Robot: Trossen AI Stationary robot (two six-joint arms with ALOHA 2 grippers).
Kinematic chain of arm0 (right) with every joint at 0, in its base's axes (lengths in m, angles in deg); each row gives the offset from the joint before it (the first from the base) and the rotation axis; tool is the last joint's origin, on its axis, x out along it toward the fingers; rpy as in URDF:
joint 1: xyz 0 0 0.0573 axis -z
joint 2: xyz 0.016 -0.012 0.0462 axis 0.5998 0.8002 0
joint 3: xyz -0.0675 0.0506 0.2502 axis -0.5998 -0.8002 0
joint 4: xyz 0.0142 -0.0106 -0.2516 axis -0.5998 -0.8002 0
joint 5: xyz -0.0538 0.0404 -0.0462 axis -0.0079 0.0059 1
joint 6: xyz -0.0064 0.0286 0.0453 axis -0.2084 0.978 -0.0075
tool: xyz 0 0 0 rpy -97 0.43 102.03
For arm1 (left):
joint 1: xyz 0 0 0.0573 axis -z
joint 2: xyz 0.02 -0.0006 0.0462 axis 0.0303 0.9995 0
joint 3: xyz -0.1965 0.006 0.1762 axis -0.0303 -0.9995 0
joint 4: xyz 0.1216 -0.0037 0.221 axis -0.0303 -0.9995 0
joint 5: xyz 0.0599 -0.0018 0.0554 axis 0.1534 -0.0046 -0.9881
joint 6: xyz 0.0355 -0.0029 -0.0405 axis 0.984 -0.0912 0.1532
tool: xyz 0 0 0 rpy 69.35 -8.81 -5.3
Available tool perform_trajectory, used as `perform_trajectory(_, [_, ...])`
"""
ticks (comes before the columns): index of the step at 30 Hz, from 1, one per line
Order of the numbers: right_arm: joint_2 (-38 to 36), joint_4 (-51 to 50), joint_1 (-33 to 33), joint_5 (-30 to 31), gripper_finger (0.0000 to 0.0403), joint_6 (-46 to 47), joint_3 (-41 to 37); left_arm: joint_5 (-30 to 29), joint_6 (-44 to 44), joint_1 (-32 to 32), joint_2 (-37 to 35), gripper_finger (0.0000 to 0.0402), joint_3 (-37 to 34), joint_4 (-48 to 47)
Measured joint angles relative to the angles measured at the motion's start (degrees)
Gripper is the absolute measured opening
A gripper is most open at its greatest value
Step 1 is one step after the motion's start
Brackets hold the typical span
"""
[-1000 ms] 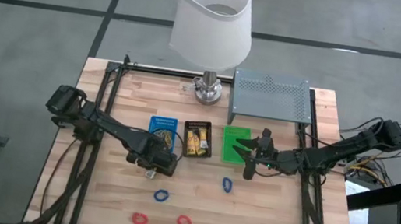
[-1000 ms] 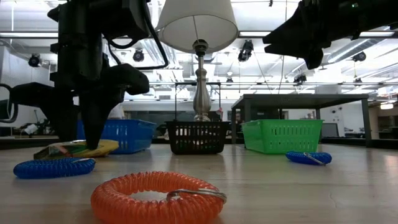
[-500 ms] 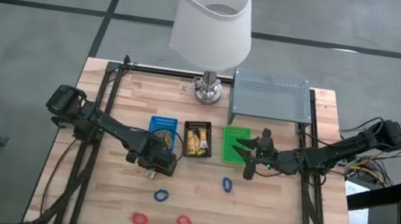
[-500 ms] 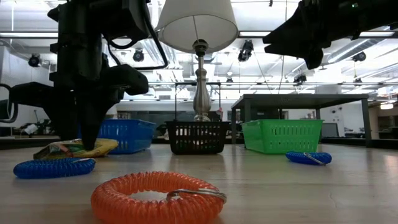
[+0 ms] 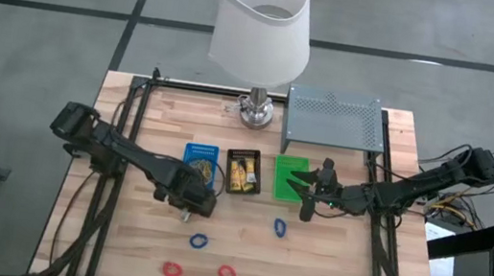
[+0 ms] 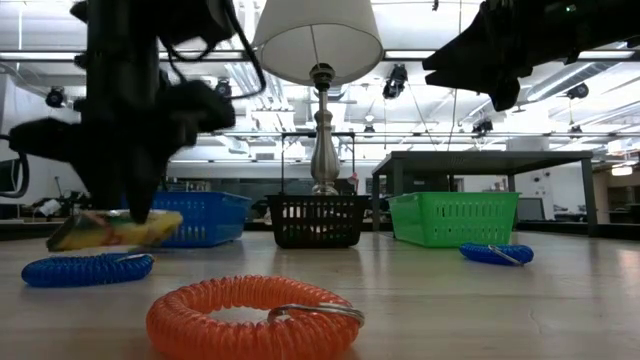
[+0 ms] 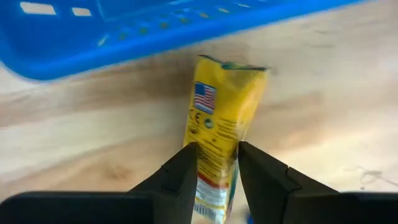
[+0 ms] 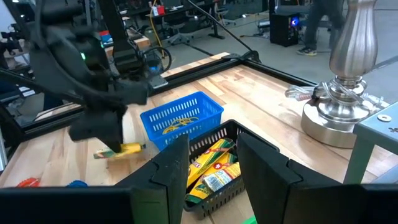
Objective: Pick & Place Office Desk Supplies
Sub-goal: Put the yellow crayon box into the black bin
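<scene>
A yellow packet (image 7: pixel 219 118) with red marks is held by my left gripper (image 5: pixel 187 204), which points down just in front of the blue tray (image 5: pixel 201 158); in the low view the packet (image 6: pixel 115 230) lies level under the fingers. The black tray (image 5: pixel 243 172) holds more yellow packets. Two blue rings (image 5: pixel 200 241) (image 5: pixel 280 227) and two red rings (image 5: pixel 172 269) (image 5: pixel 226 273) lie flat on the table's near half. My right gripper (image 5: pixel 304 200) hovers open over the green tray (image 5: pixel 290 176), with nothing between its fingers. My left gripper pinches the yellow packet's two long edges (image 7: pixel 214 155) between its two fingers, nearer one end than the middle. The fingers come from above, pointing down, and lie across the packet. The packet lies about level, just off the table, most of its length sticking out past the fingers.
A lamp (image 5: pixel 254 110) with a white shade stands at the table's far middle, a grey perforated shelf (image 5: pixel 332 119) to its right. The three trays sit in a row mid-table. Bare wood lies along the left side and the near right corner.
My left gripper has risen a little with the yellow packet. The packet, which lay on the table beside the blue tray, now hangs level just above it. My right gripper has kept still.
</scene>
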Motion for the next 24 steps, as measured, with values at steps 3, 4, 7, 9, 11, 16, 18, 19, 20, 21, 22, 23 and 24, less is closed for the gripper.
perform_trajectory(3, [0.0,0.0,0.0,0.0,0.0134,0.0,0.0,0.0,0.9,0.2,-2.9,0.0117,0.0,0.0])
perform_trajectory(4, [0.0,0.0,0.0,0.0,0.0134,0.0,0.0,-0.1,1.0,0.2,-3.8,0.0117,0.0,0.0])
perform_trajectory(7, [0.0,0.0,0.0,0.0,0.0134,0.0,0.0,-1.0,1.1,0.2,-6.9,0.0117,0.0,0.0])
perform_trajectory(9, [0.0,0.0,0.0,0.0,0.0134,0.0,0.0,-3.2,1.2,0.2,-8.7,0.0117,0.0,0.0])
perform_trajectory(11, [0.0,0.0,0.0,0.0,0.0134,0.0,0.0,-6.0,1.3,0.3,-10.1,0.0117,0.0,-0.3])
perform_trajectory(16, [0.0,0.0,0.0,0.0,0.0134,0.0,0.0,-8.4,1.3,0.3,-11.2,0.0117,0.0,-0.6])
perform_trajectory(18, [0.0,0.0,0.0,0.0,0.0134,0.0,0.0,-8.4,1.3,0.4,-10.5,0.0118,0.0,-0.5])
perform_trajectory(19, [0.0,0.0,0.0,0.0,0.0134,0.0,0.0,-8.4,1.4,0.4,-9.9,0.0118,0.0,-0.5])
perform_trajectory(20, [0.0,0.0,0.0,0.0,0.0134,0.0,0.0,-8.3,1.5,0.4,-9.4,0.0118,0.0,-0.5])
perform_trajectory(21, [0.0,0.0,0.0,0.0,0.0134,0.0,0.0,-8.2,1.5,0.4,-8.9,0.0118,0.0,-0.7])
perform_trajectory(22, [0.0,0.0,0.0,0.0,0.0134,0.0,0.0,-8.0,1.5,0.4,-8.6,0.0118,0.0,-0.8])
perform_trajectory(23, [0.0,0.0,0.0,0.0,0.0134,0.0,0.0,-7.6,1.5,0.4,-8.3,0.0119,0.0,-0.8])
perform_trajectory(24, [0.0,0.0,0.0,0.0,0.0134,0.0,0.0,-7.4,1.5,0.4,-8.1,0.0122,0.0,-0.8])
